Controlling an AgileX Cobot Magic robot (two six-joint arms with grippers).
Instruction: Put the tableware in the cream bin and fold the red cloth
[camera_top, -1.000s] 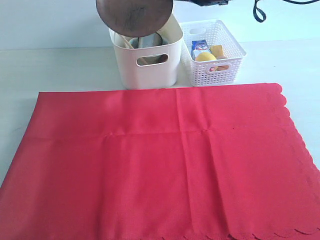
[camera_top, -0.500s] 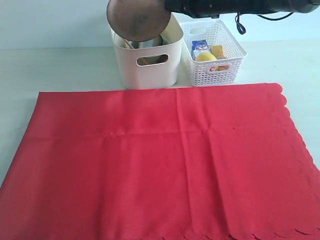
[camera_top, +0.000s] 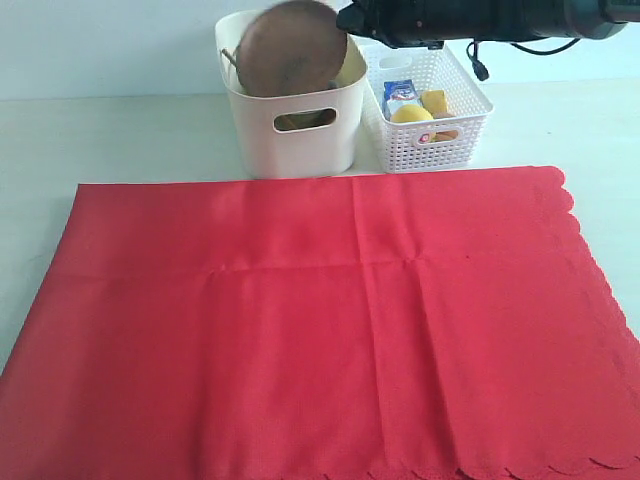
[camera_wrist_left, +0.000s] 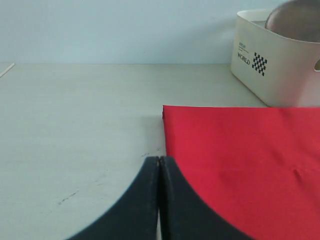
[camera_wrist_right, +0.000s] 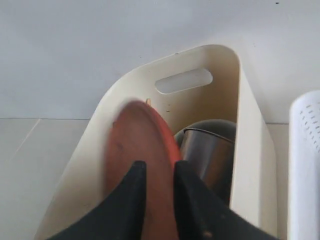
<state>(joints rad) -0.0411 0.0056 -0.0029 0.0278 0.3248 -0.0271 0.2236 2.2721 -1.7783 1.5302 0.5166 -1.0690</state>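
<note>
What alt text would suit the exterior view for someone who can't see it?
A red cloth lies spread flat on a pale table. Behind it, a round brown wooden plate stands tilted in a cream bin, with a black robot arm by its top edge and a white lattice basket of food alongside.

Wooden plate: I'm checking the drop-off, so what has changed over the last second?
The plate came down from above the cream bin into it and now stands on edge beside the steel cup. The right gripper lowered with it; its jaws straddle the rim, grip unclear. Red cloth and white basket stayed put.
</note>
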